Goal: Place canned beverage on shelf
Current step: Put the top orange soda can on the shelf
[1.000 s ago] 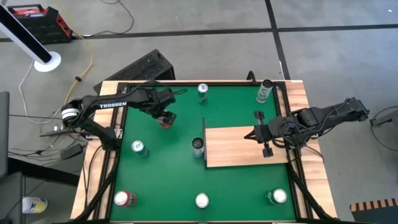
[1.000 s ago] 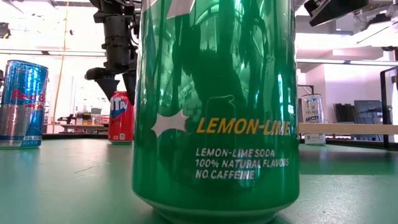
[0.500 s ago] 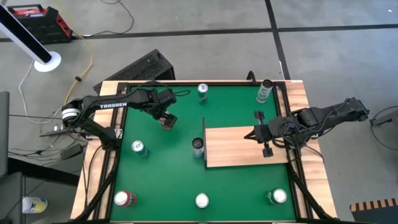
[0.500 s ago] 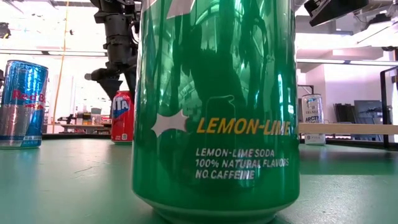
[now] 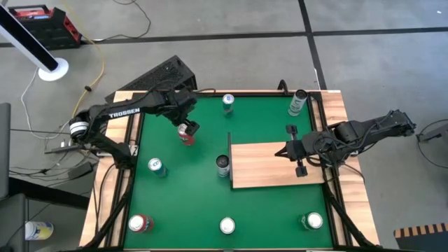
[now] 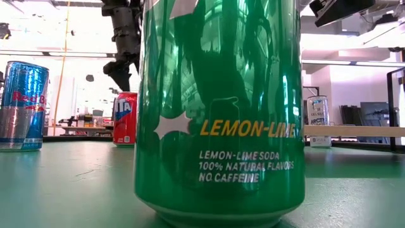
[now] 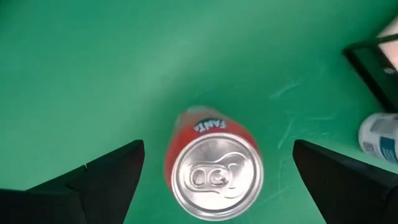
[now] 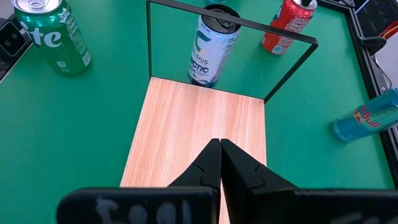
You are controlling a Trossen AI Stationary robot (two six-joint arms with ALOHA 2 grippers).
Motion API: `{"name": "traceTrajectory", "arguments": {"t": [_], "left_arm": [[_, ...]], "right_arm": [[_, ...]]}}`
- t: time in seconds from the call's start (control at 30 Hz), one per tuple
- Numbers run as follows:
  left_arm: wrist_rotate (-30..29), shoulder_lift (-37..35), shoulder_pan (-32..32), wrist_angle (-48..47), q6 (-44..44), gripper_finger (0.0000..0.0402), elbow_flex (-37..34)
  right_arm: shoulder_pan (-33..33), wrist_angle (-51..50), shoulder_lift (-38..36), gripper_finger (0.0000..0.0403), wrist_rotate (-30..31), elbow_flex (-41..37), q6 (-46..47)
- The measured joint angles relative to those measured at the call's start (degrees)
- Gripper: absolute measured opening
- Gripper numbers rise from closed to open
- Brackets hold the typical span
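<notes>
Hovering with fingers (image 7: 106, 180) spread wide, our left gripper (image 7: 217, 186) sits straight above the orange soda can (image 7: 214, 168), one finger on each side, neither touching it. Nothing is held; the can stands upright on the green tabletop (image 5: 182, 203), free of the gripper. From the high view that same can (image 5: 185, 133) is in the far-left part of the table, well apart from the shelf (image 5: 273, 164).

Our right gripper (image 8: 220, 163) has its fingers pressed together with nothing between them, parked high over the shelf board (image 8: 186, 130) near its right end.

Shelf is bare: no can on the wood. A pale can (image 5: 222, 165) stands on the green just beside the shelf's dark upright edge (image 5: 230, 162), off the board. Other cans are scattered around the tabletop, including the big green lemon-lime can (image 6: 218, 107) filling the low view.

Status as we read it: nothing placed yet. No grasp, no lift, no transfer. All of the task remains: close on a can, carry it across, set it upright on the board.
</notes>
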Motion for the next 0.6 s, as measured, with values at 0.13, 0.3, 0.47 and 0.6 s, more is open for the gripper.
{"name": "traceTrajectory", "arguments": {"t": [0.13,0.3,0.47,0.6], "left_arm": [[0.10,0.00,0.26,-1.82,10.39,0.0395,3.03],[0.54,-0.07,-0.39,-3.02,29.42,0.0396,2.55],[2.42,-0.04,-1.45,-3.17,40.83,0.0396,1.20],[7.71,-0.04,-1.47,-2.99,39.42,0.0396,1.20]], "right_arm": [[0.00,0.11,0.00,0.0030,0.00,0.00,0.01],[0.00,0.26,0.00,0.0030,0.00,0.00,0.11],[0.00,0.26,0.00,0.0030,0.00,0.00,0.48],[0.00,0.26,0.00,0.0030,0.00,0.00,0.46]]}}
